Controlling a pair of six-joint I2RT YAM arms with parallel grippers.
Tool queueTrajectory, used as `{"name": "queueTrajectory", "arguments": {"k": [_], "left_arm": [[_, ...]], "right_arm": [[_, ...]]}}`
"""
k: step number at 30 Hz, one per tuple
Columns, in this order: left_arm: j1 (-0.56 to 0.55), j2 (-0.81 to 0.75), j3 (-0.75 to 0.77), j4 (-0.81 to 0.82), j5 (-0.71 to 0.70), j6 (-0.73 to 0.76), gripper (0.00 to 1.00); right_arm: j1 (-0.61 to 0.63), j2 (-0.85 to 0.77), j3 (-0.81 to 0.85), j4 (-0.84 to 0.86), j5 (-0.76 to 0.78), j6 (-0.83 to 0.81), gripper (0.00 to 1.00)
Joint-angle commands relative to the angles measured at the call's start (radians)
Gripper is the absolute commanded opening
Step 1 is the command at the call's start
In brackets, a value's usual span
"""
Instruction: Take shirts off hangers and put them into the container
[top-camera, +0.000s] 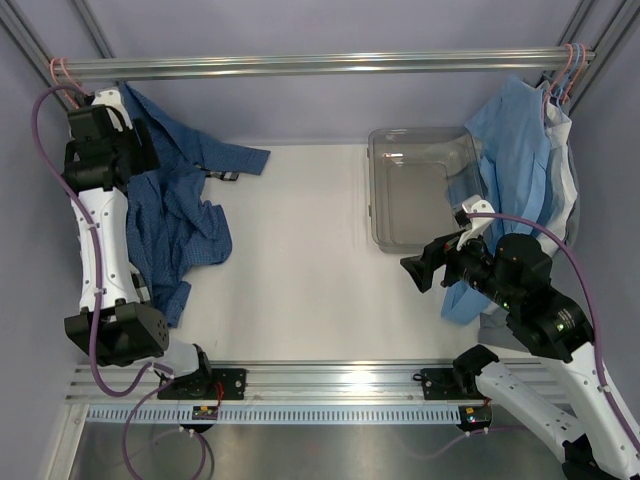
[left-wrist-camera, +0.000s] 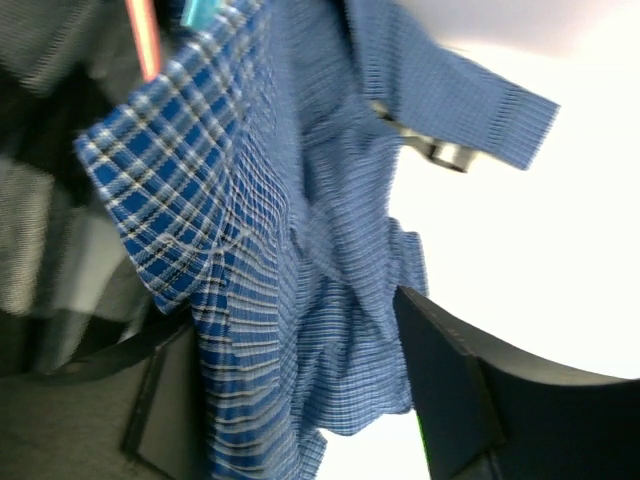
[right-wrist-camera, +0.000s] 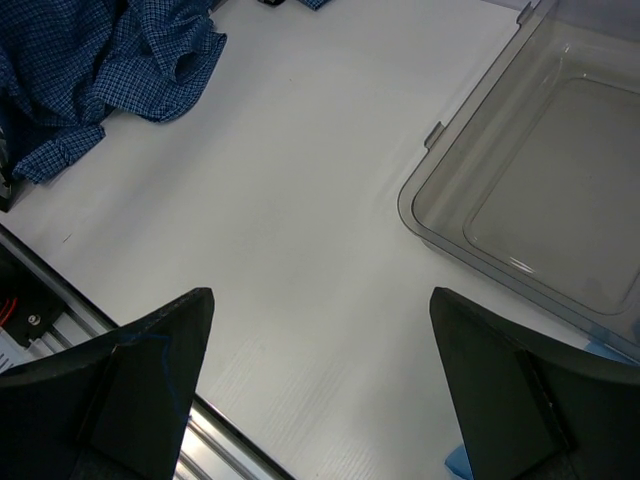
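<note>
Left jaws: raised at the far left end of the rail (top-camera: 330, 65); fingers (left-wrist-camera: 455, 395) set apart, one on each side of a hanging fold of the dark blue shirt (top-camera: 185, 225). Cloth meets both fingers, but pinched or only brushed is impossible to tell.
Right jaws: spread wide with nothing between the fingers (right-wrist-camera: 150, 400); hanging over bare table (top-camera: 320, 280), just on the near side of the container (top-camera: 385, 215).
Dark blue shirt: draped from the far left corner down onto the table, partly under the left arm (top-camera: 100, 230); one sleeve stretched out toward the middle, the lower part bunched on the table. Well apart from the container.
Left hanger (left-wrist-camera: 145, 40): pink wire, seen at the shirt's collar in the left wrist view.
Right hangers (top-camera: 572, 55): pink hooks bunched at the right end of the rail, carrying the light blue garments (top-camera: 520, 170).
Container: clear grey bin on the right half of the table, the light blue garments showing through its right side.
</note>
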Motion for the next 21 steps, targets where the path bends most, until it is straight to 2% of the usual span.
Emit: {"name": "queueTrajectory", "arguments": {"k": [1, 3, 6, 7, 8, 11, 12, 14, 15, 21], "left_arm": [[-0.021, -0.010, 0.040, 0.013, 0.129, -0.035, 0.65], [-0.022, -0.022, 0.026, 0.030, 0.122, -0.045, 0.62], [-0.021, -0.045, -0.006, 0.054, 0.062, -0.048, 0.49], [-0.021, -0.048, -0.011, 0.059, 0.029, -0.049, 0.43], [-0.021, -0.051, -0.017, 0.062, 0.015, -0.054, 0.33], [-0.022, -0.051, -0.024, 0.067, -0.024, -0.063, 0.21], [-0.022, -0.053, -0.018, 0.065, -0.024, -0.068, 0.11], [-0.022, -0.063, -0.011, 0.062, -0.033, -0.074, 0.03], [-0.022, -0.079, -0.008, 0.059, -0.039, -0.077, 0.00], [-0.021, -0.172, 0.015, 0.077, -0.058, -0.088, 0.00]], "right_arm": [[0.013, 0.003, 0.009, 0.036, 0.015, -0.019, 1.00], [0.013, 0.005, 0.012, 0.039, 0.015, -0.019, 0.99], [0.013, 0.006, 0.013, 0.040, 0.012, -0.019, 0.99], [0.011, 0.006, 0.015, 0.042, 0.012, -0.019, 0.99], [0.011, 0.008, 0.019, 0.042, 0.012, -0.019, 0.99], [0.013, 0.012, 0.030, 0.040, 0.006, -0.022, 0.99], [0.013, 0.014, 0.033, 0.039, 0.005, -0.022, 0.99], [0.013, 0.017, 0.042, 0.037, -0.005, -0.020, 0.99], [0.013, 0.019, 0.046, 0.037, -0.006, -0.020, 0.99], [0.013, 0.029, 0.078, 0.019, -0.008, -0.029, 0.99]]}}
